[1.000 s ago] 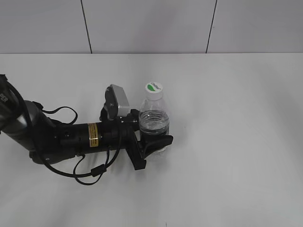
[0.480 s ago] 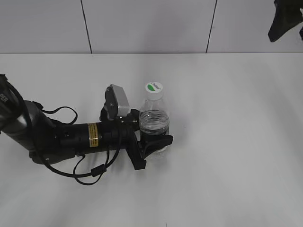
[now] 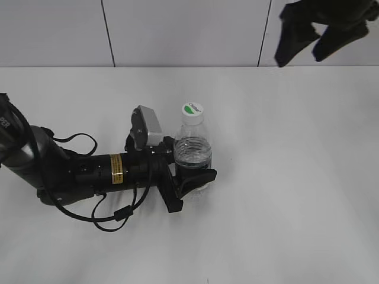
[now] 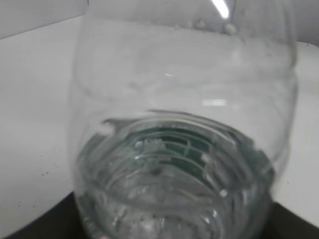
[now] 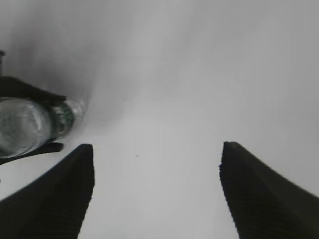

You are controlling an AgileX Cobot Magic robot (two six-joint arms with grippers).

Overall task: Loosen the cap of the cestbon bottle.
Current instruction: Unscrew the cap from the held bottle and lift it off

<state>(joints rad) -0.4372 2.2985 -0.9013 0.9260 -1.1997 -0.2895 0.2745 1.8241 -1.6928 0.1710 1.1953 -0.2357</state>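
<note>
the cestbon bottle (image 3: 192, 157) stands upright, white cap (image 3: 191, 110) on, clamped by the left gripper (image 3: 190, 173); the right gripper (image 3: 305, 50) hangs spread wide, empty.

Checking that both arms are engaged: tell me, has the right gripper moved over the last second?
Yes. The right gripper has come into the exterior view at the top right, moving left toward the wall seam, which stayed fixed.
</note>
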